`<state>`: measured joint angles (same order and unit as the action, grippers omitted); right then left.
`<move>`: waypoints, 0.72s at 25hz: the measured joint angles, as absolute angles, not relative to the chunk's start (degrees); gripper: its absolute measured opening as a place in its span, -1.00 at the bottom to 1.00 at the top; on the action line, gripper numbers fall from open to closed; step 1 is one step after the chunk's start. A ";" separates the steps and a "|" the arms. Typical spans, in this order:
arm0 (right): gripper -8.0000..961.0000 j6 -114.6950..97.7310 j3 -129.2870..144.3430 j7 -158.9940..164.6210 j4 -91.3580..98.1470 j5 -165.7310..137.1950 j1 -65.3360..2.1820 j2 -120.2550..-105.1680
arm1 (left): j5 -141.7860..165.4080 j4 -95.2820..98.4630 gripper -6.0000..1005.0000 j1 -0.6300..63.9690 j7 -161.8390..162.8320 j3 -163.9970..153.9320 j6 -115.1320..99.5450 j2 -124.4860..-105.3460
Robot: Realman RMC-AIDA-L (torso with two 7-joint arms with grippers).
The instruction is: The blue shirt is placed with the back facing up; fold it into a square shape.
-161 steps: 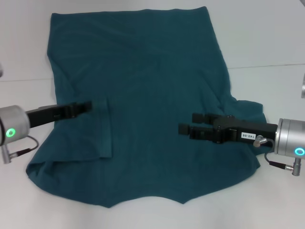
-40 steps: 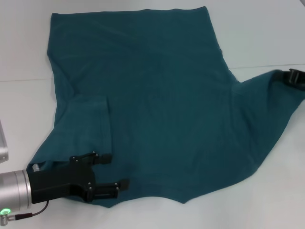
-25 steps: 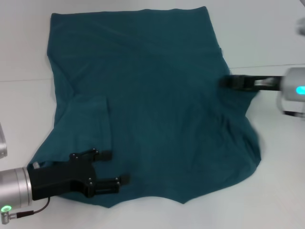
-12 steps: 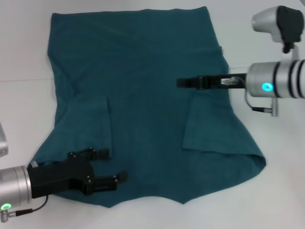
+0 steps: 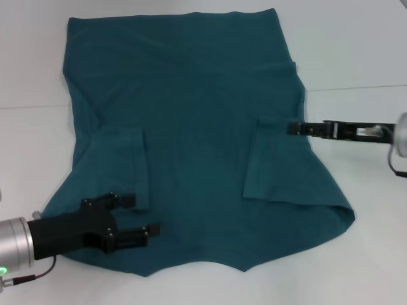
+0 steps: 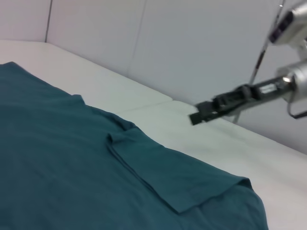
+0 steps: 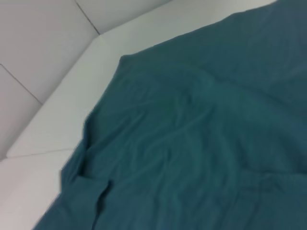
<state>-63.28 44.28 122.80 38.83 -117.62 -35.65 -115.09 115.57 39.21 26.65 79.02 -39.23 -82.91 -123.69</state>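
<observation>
The blue shirt (image 5: 191, 95) lies flat on the white table, plain side up. Its left sleeve (image 5: 124, 165) and right sleeve (image 5: 273, 162) are both folded inward onto the body. My left gripper (image 5: 137, 216) is open and empty, low over the shirt's near left corner. My right gripper (image 5: 291, 128) hovers at the shirt's right edge, just beside the top of the folded right sleeve, holding nothing. It also shows in the left wrist view (image 6: 197, 117), above the table beyond the folded sleeve (image 6: 168, 172). The right wrist view shows the shirt, the table and the wall behind.
The white table (image 5: 356, 63) surrounds the shirt, with bare surface to the right and along the near edge. A white wall (image 6: 192, 43) rises behind the table.
My right gripper carried the right sleeve inward over the shirt, let it go and drew back to the right. My left gripper moved from the left sleeve to the near left corner.
</observation>
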 joint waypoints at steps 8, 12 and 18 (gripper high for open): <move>0.79 -70.93 39.74 114.01 38.99 -113.11 -31.76 -115.47 | 116.12 42.00 0.75 26.47 85.67 -36.10 -82.29 -123.03; 0.88 -72.41 39.60 111.97 37.79 -112.49 -31.80 -115.83 | 116.69 42.78 0.75 26.45 90.90 -33.02 -79.85 -122.26; 0.91 -73.58 39.55 113.68 37.51 -112.40 -32.88 -116.17 | 120.33 43.48 0.74 26.45 99.35 -29.36 -73.08 -121.20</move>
<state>-73.58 39.55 113.68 37.51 -112.40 -32.88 -116.17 120.33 43.48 26.45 99.35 -29.36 -73.08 -121.20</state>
